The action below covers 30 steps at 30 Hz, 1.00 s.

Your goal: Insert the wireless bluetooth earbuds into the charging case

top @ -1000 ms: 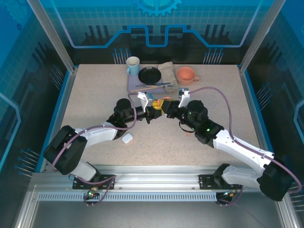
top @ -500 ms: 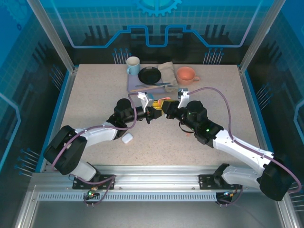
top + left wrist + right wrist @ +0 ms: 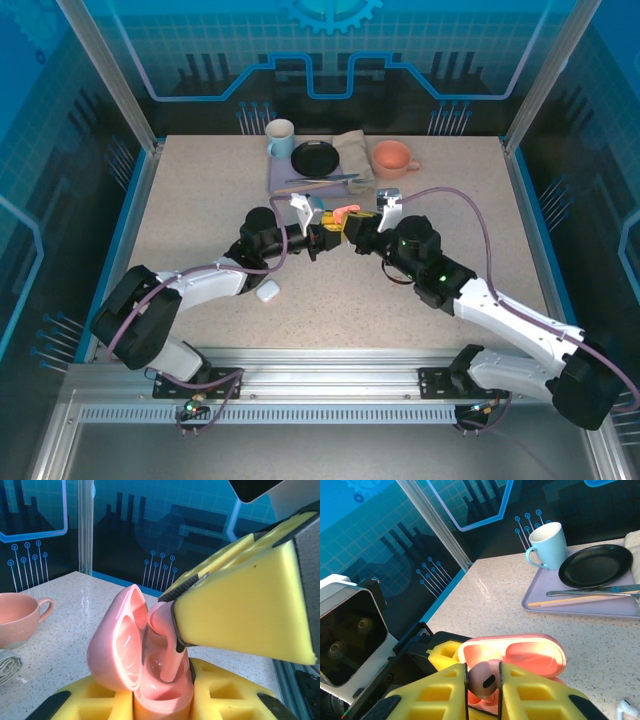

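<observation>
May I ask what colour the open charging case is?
The case is salmon pink; left wrist view.

Looks to me like a lab robot cell: alu frame rail (image 3: 330, 400), blue circuit-print panels (image 3: 330, 50) on 3 sides, speckled tabletop (image 3: 200, 205) w/ mug (image 3: 280, 138), black plate (image 3: 315, 157) & pink cup (image 3: 392, 158) at back.

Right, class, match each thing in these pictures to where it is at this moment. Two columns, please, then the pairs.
Things:
1. pink case
2. pink earbud
3. white case
4. black plate

Places:
A. on the lilac tray
B. lying on the table beside the left arm
C. pinched between the right fingers
D. open, gripped by the left fingers

Pairs: 1-D, 2-C, 3-B, 4-A
</observation>
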Motion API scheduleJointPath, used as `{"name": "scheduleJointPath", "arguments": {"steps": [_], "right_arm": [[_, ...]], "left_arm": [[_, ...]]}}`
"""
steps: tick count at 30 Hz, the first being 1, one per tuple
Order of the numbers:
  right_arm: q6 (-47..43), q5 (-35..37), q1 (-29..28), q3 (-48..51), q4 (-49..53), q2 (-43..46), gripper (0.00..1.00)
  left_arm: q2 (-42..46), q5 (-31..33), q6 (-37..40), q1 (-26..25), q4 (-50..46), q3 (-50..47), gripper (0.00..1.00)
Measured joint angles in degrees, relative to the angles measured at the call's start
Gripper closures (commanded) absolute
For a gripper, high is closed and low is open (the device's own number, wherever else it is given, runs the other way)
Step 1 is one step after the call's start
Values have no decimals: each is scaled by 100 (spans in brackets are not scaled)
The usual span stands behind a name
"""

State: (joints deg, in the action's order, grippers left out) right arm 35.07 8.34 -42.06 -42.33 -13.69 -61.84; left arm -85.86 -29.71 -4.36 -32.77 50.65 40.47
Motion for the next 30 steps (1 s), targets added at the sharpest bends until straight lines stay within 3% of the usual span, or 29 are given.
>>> {"name": "scheduleJointPath", "arguments": {"steps": [30], "right_arm": [[-20,-103,-72,-157,-46,-313,82]], "left_arm": [[22,114,96,7,-195,0,100]]}}
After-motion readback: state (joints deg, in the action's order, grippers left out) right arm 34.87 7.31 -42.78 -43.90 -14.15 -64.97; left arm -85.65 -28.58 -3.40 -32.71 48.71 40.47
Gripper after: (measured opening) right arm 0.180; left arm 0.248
